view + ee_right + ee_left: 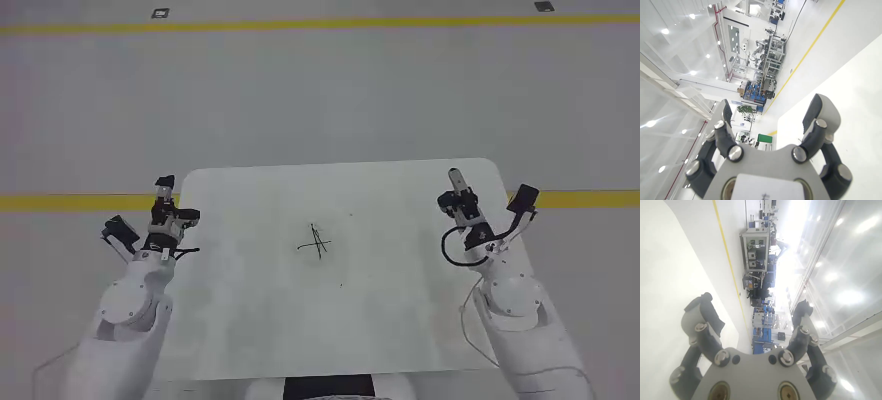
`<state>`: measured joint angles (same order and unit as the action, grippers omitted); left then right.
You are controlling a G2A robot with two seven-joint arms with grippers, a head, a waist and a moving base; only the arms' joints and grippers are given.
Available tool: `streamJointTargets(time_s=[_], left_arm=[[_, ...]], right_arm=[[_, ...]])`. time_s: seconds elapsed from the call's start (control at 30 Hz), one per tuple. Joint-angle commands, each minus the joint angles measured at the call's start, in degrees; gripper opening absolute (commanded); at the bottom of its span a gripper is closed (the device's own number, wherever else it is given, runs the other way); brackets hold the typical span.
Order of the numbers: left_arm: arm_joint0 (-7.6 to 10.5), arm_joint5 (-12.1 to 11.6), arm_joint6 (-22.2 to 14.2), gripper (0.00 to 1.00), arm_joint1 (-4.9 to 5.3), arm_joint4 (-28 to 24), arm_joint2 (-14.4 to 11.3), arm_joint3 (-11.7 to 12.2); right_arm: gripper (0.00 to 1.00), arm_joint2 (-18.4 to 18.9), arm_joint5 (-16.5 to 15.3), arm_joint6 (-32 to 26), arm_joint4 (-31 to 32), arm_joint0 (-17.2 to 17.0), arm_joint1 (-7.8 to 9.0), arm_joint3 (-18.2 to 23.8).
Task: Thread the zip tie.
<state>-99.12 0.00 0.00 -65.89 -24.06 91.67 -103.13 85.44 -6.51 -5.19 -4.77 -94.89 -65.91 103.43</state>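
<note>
The left hand (755, 302) is released and empty, hovering at the left edge of the desk (400, 300). The right hand (772, 103), likewise released and empty, hangs by the right edge toward the far corner. The zip tie (316, 241) lies flat near the desk's middle, well apart from both, its thin dark strands crossing. The likely risk is the pickup: so thin a tie may skid from under a closing hand, or be pinched askew, leaving tip and head misaligned.
</note>
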Motion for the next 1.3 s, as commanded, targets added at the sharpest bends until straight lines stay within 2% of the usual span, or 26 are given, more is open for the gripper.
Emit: streamJointTargets(time_s=[0.0,0.23,0.3,0.5,0.67,0.73,1.17,1.27], left_arm=[[0.00,0.0,0.0,1.00,0.00,0.0,0.0,0.0],[0.00,0.0,0.0,1.00,0.00,0.0,0.0,0.0],[0.00,0.0,0.0,1.00,0.00,0.0,0.0,0.0],[0.00,0.0,0.0,1.00,0.00,0.0,0.0,0.0],[0.00,0.0,0.0,1.00,0.00,0.0,0.0,0.0],[0.00,0.0,0.0,1.00,0.00,0.0,0.0,0.0],[0.00,0.0,0.0,1.00,0.00,0.0,0.0,0.0],[0.00,0.0,0.0,1.00,0.00,0.0,0.0,0.0]], right_arm=[[1.00,0.0,0.0,0.0,0.0,0.0,0.00,0.0],[1.00,0.0,0.0,0.0,0.0,0.0,0.00,0.0],[1.00,-0.6,-1.2,-2.2,2.3,1.4,0.12,1.9],[1.00,-5.1,-2.8,-12.0,12.1,9.4,0.31,0.4],[1.00,-10.2,-3.4,-18.9,20.9,14.4,0.27,-1.1],[1.00,-11.8,-2.8,-20.6,22.8,14.8,0.21,-2.1],[1.00,-11.8,-2.8,-20.6,22.8,14.8,0.21,-2.1],[1.00,-14.0,-2.5,-24.5,28.0,18.4,0.20,-0.6]])
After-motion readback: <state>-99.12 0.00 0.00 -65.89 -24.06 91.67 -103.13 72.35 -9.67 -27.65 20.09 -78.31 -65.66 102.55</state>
